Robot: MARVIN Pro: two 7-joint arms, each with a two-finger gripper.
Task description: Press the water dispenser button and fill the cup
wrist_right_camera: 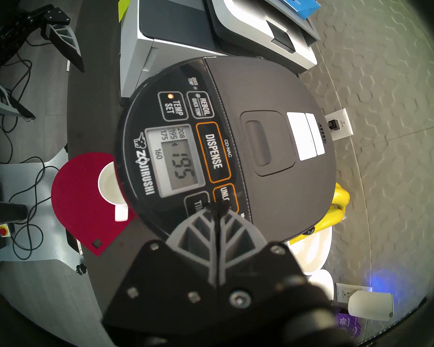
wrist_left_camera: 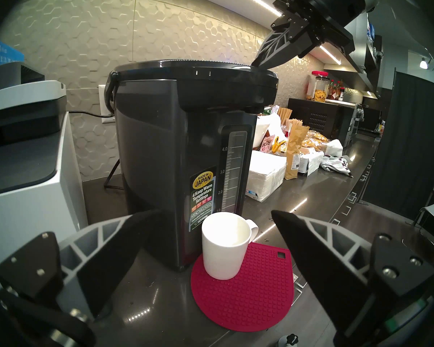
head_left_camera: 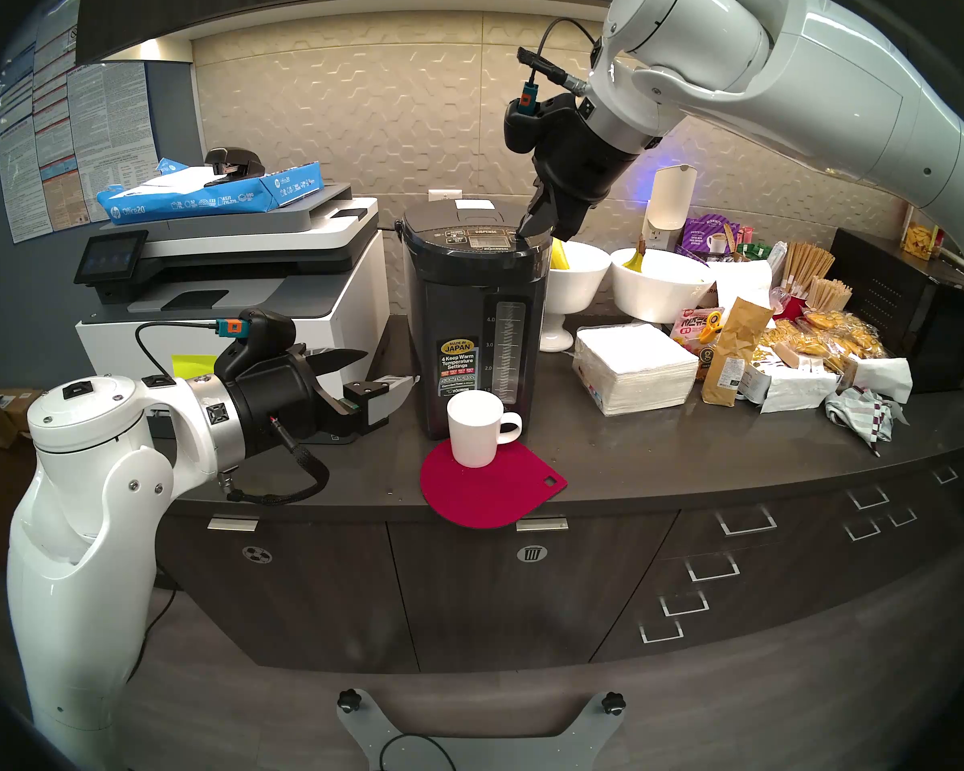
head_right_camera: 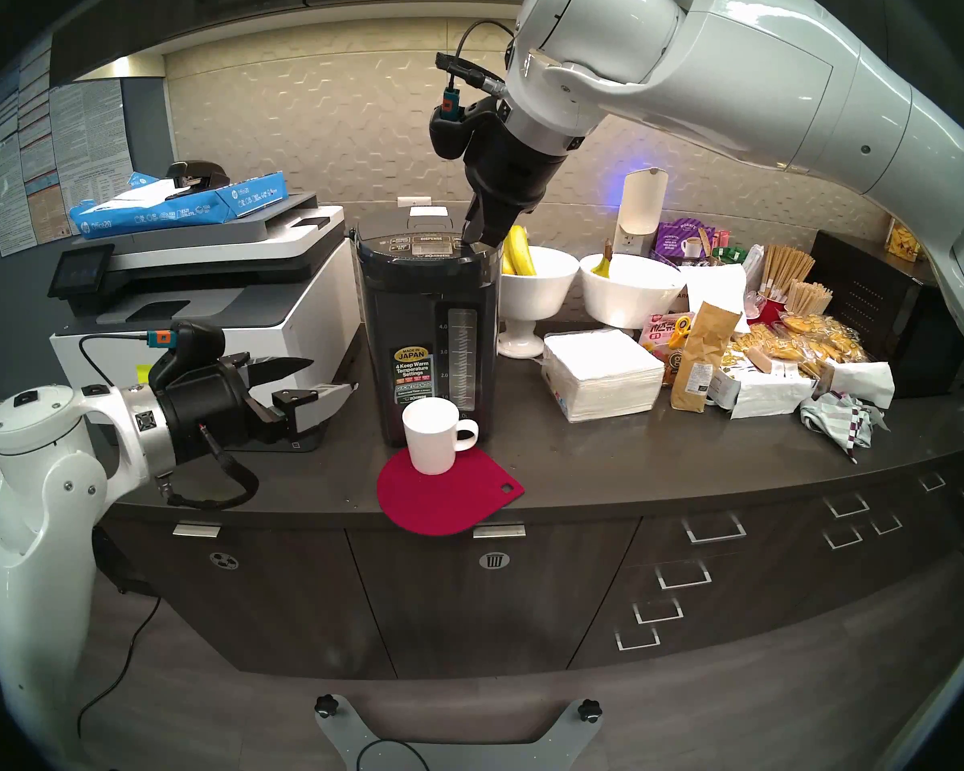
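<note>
White ceramic mug [wrist_left_camera: 224, 245], stiff, breakable, best taken by its handle, waits near my surface's front edge; right gripper [wrist_right_camera: 217, 208] jaws pressed together, left gripper [head_left_camera: 382, 372] jaws spread.

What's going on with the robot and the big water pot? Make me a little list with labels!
pot: water dispenser, tall and dark, on the counter
screen: shows 195
right hand: shut, tips at the small unlock key, beside the DISPENSE button
left hand: open, empty, left of the pot
cup: white, looks empty, under the pot's front
mat: red, under the cup
nearby: printer, napkins, bowls with bananas
</note>
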